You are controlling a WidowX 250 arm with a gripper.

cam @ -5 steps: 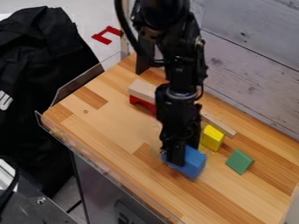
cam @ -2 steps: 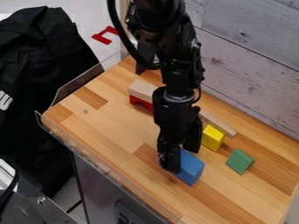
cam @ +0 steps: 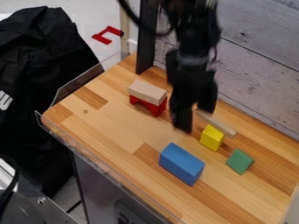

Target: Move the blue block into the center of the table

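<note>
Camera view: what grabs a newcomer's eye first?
Probably the blue block, the biggest bright shape, lying on the wooden table nearer the camera than the yellow block. Next, the black gripper, hanging beyond the blue block with its fingers apart. Then the red arch farther back to the picture's left, a plain wood block on top.

The arm is black — curved cable included.

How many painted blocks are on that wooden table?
4: blue block at lower middle, yellow block above-right of it, green block further right, red arch under the plain block. The arm may hide more.
</note>
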